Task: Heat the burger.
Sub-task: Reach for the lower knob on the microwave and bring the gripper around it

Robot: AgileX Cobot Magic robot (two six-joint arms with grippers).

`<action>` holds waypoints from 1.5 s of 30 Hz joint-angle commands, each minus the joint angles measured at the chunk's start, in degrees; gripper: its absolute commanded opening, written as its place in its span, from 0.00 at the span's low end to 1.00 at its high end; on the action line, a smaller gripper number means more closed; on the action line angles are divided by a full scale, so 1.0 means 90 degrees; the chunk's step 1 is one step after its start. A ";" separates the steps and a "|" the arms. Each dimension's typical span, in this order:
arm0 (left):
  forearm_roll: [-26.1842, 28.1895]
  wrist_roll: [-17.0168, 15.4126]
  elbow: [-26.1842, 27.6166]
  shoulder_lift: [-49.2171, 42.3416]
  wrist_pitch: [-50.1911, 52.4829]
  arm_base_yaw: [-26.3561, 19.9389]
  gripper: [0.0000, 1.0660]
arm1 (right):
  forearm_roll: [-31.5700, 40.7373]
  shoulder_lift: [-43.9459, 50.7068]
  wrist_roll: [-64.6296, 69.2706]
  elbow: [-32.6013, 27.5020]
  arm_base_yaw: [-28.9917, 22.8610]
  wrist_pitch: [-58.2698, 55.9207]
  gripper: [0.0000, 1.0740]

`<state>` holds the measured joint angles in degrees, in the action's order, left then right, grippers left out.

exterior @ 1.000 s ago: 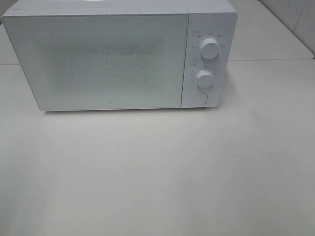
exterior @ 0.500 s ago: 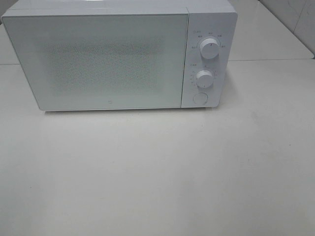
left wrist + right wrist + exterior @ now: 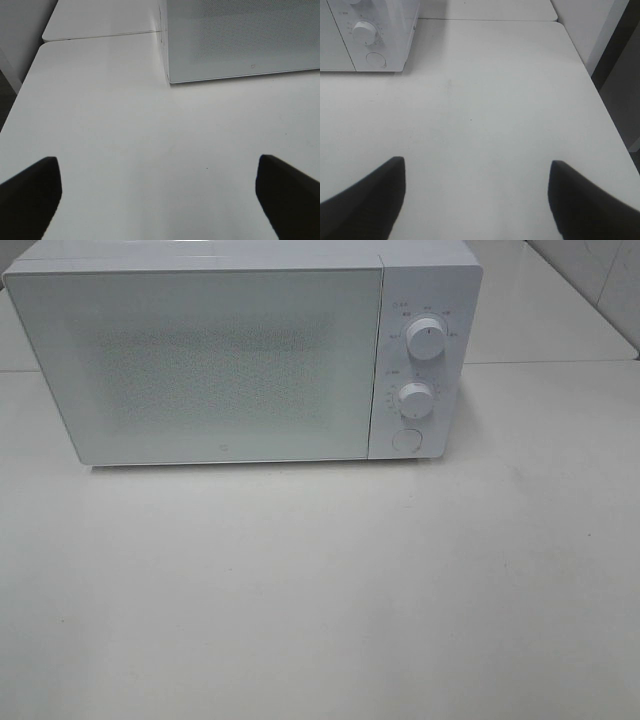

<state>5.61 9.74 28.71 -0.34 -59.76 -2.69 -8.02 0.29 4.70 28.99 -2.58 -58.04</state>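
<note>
The microwave point(image 3: 220, 360) sits shut on the tabletop point(image 3: 320, 590) — left tool point(image 3: 156, 172) and right tool point(image 3: 476, 170) both spread wide, holding nothing.

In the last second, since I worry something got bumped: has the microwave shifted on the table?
No. The microwave keeps its place: its right side still meets the table seam at the same point in the high view.
</note>
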 commanded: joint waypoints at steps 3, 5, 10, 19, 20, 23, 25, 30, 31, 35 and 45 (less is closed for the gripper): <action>0.0019 -0.0045 -0.0019 -0.0146 0.0000 -0.0032 0.92 | -0.0006 0.0102 -0.0013 -0.0019 0.0051 0.0038 0.71; 0.0019 -0.0045 -0.0019 -0.0146 0.0000 -0.0032 0.92 | -0.0006 0.0102 -0.0013 -0.0019 0.0051 0.0038 0.71; 0.0019 -0.0045 -0.0019 -0.0146 0.0000 -0.0032 0.92 | -0.0006 0.0102 -0.0013 -0.0019 0.0051 0.0038 0.71; 0.0019 -0.0045 -0.0019 -0.0146 0.0000 -0.0032 0.92 | 0.0013 0.0108 -0.0032 -0.0019 0.0051 0.0038 0.71; 0.0019 -0.0045 -0.0019 -0.0146 0.0000 -0.0032 0.92 | 0.0013 0.0108 -0.0032 -0.0019 0.0051 0.0038 0.71; 0.0019 -0.0045 -0.0019 -0.0146 0.0000 -0.0032 0.92 | 0.0006 0.0108 -0.0019 -0.0019 0.0051 0.0038 0.71; 0.0019 -0.0045 -0.0019 -0.0146 0.0000 -0.0032 0.92 | -0.0013 0.0108 0.0006 -0.0019 0.0051 0.0038 0.71; 0.0019 -0.0045 -0.0019 -0.0146 0.0000 -0.0032 0.92 | -0.0006 0.0070 -0.0006 0.0019 0.0051 0.0070 0.71; 0.0019 -0.0045 -0.0019 -0.0146 0.0000 -0.0032 0.92 | 0.0032 -0.0070 -0.0006 0.0134 0.0051 0.0089 0.71; 0.0019 -0.0045 -0.0019 -0.0146 0.0000 -0.0032 0.92 | 0.0083 -0.0414 -0.0006 0.0331 0.0051 0.0134 0.71; 0.0019 -0.0045 -0.0019 -0.0146 0.0000 -0.0032 0.92 | 0.0045 -0.1719 -0.0006 0.0401 0.0051 0.1490 0.71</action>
<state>5.61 9.63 28.71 -0.34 -59.76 -2.69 -7.62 -13.35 4.70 32.31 -2.58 -49.22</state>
